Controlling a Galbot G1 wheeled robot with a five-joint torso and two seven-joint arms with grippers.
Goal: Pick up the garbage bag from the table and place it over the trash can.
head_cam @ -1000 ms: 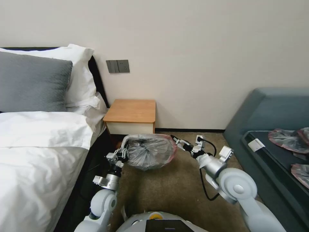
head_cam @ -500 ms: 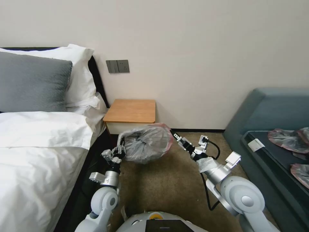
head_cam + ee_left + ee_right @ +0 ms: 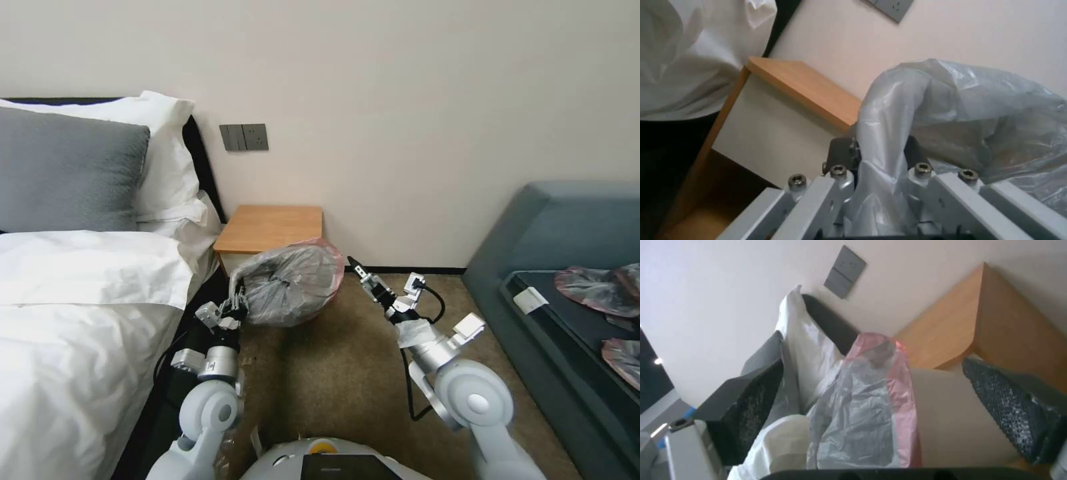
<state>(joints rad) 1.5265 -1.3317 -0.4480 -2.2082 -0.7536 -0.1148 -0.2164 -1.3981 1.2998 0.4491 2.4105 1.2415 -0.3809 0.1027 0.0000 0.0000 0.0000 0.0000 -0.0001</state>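
Garbage bag held up in front of the nightstand by the left gripper.

The left gripper (image 3: 235, 308) has its fingers clamped on a bunched fold of the garbage bag (image 3: 290, 283); the left wrist view shows the grey film pinched between them (image 3: 880, 186). The bag balloons off the carpet, its pink-red rim toward the right gripper (image 3: 355, 267), which sits just beside the bag with fingers apart, not touching it. Behind the bag stands the nightstand (image 3: 273, 230), against the wall beside the bed (image 3: 80, 313).
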